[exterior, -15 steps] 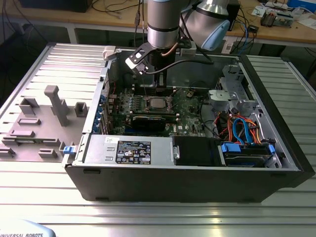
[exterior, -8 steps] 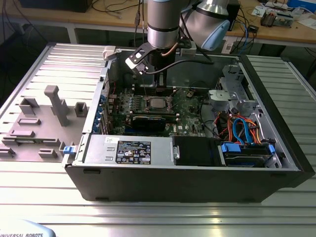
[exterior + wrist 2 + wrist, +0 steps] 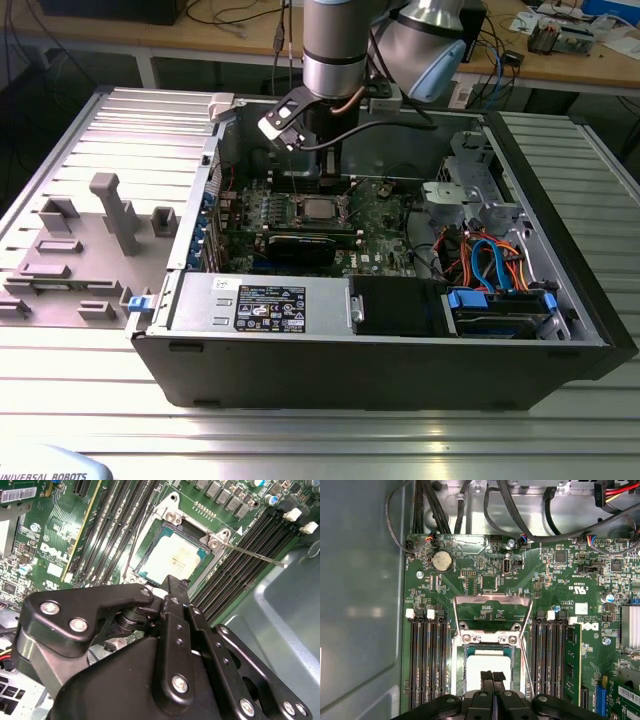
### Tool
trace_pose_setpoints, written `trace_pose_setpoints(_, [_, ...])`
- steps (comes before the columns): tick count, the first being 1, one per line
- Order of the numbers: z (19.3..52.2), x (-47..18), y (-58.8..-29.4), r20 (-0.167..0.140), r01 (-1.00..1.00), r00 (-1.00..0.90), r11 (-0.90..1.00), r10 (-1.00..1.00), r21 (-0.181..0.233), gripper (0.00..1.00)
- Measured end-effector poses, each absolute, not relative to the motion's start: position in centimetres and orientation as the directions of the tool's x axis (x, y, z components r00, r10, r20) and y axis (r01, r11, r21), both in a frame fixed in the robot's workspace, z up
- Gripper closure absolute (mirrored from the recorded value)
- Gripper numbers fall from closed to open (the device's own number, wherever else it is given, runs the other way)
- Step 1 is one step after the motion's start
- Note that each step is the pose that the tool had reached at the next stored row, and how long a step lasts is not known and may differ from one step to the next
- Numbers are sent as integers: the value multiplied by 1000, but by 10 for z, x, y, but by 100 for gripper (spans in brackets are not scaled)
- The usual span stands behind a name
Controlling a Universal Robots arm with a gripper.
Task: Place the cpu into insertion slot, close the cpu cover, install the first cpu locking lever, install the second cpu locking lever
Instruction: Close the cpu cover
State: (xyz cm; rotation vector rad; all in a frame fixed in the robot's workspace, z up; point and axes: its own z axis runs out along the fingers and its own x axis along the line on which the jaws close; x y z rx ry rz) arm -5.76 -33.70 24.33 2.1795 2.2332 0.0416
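Open computer case on a ribbed metal table, walls standing all round the insertion slot. Green motherboard on the floor of the case, carrying that slot near its middle. Robot arm reaching down into the case and ending straight above the slot. Long black expansion card just beside the slot, on its near side in the exterior view. Rows of long memory slots flanking the insertion slot on two opposite sides.

Gripper hanging close over the slot, fingers pressed together with barely a seam between them, clasping nothing. Cannot tell whether the tips touch the chip beneath.

The cpu cover swung up and open, hinged at one edge of the slot, green board showing through its square window. The cpu lying flat inside the slot, silvery top upward, not covered by the frame.

Thin metal locking lever sticking out from one corner of the slot, free end over the neighbouring memory slots. Round coin battery well apart from the slot, beyond the cover's hinge edge.
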Motion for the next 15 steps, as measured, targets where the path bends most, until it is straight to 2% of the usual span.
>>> trace_pose_setpoints(15, [257, -57, -337, 1, 999, -24, 24, 1000, 34, 89])
